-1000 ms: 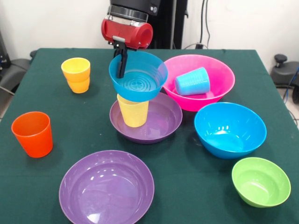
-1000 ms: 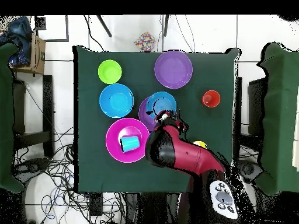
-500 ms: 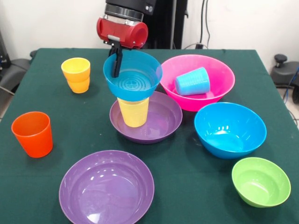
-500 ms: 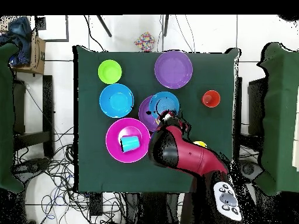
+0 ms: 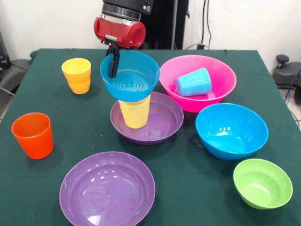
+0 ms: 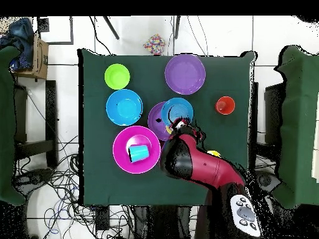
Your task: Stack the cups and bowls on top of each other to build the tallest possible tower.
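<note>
My gripper is shut on the rim of the small blue bowl, one dark finger reaching inside its left wall. The bowl hangs over the pale yellow ribbed cup, which stands in a shallow purple bowl. I cannot tell whether bowl and cup touch. In the overhead view the red arm covers my gripper beside the small blue bowl.
A pink bowl holds a light blue cup on its side. A big blue bowl and green bowl stand at the right. A second purple bowl, an orange cup and an amber cup stand to the left.
My gripper has carried the small blue bowl a little to the left in the front view, so it now sits off-centre over the pale yellow cup. Nothing else has moved.
</note>
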